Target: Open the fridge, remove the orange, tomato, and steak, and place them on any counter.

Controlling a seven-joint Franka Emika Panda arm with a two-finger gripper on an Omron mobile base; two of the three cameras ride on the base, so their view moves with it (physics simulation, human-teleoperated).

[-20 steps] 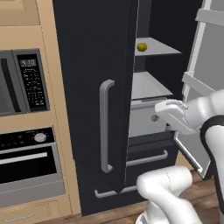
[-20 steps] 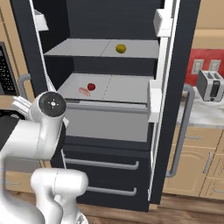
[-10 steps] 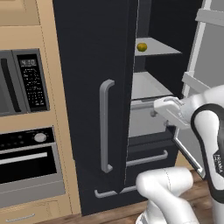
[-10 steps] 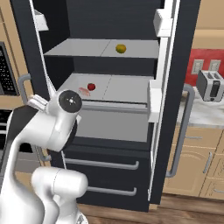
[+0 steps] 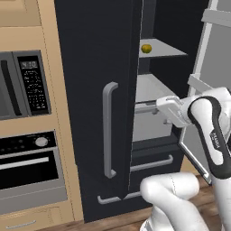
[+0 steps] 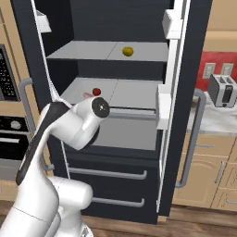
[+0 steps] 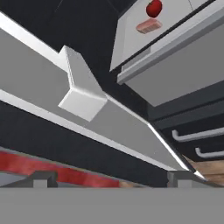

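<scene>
The dark fridge (image 5: pixel 90 67) has both doors swung open. On the upper shelf sits the orange (image 6: pixel 128 51) (image 5: pixel 145 48). One shelf lower, the red tomato (image 6: pixel 96 91) (image 7: pixel 153 8) rests just behind the flat pink steak (image 7: pixel 148 26) (image 6: pixel 87 95). My gripper (image 7: pixel 113 181) hovers in front of the fridge opening, below and short of that lower shelf, open with nothing between its fingertips (image 7: pixel 43 178). The white hand (image 5: pixel 171 109) shows level with the drawer front.
A white door bin (image 7: pixel 83 96) juts from an open door close to the hand. Fridge drawers with grey bar handles (image 6: pixel 109 173) lie below. A wall oven and microwave (image 5: pixel 27 85) stand to the left. The marbled counter (image 6: pixel 215 121) with a toaster (image 6: pixel 221 89) is on the right.
The arm has swung, carrying the hand sideways toward the middle of the fridge opening. The jaws stayed open. The food has not moved.
</scene>
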